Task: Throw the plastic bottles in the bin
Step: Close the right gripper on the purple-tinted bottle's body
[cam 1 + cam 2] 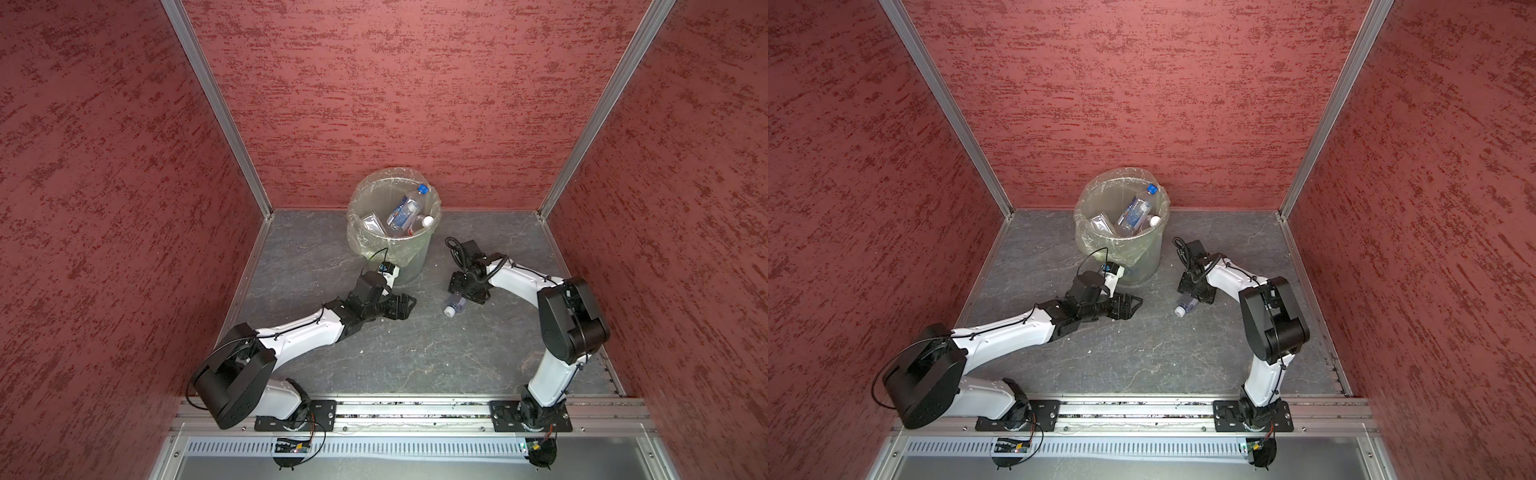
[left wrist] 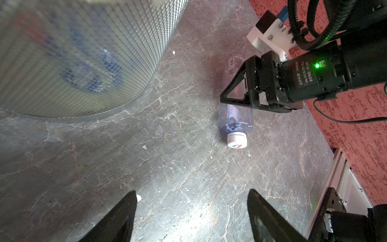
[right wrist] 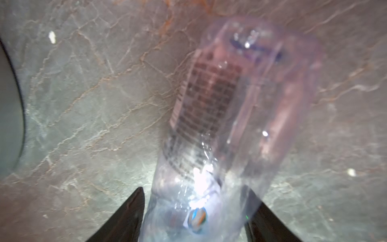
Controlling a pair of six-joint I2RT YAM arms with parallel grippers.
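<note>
Grey marbled tabletop; bin stands upper centre in both top views, one clear bottle lies flat just right of centre, few white specks scattered.

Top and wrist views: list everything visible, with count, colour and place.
bin: one, grey-green, bag-lined, back centre of the floor.
bottles in bin: at least three, clear, blue and white caps.
bottle on floor: one, clear, white cap, lying front-right of the bin.
floor: one, grey marbled, under everything.
walls: three, red, around the floor.
left tool: one, black, open and empty, beside the bin.
right tool: one, black, astride the bottle on floor; grip unclear.
</note>
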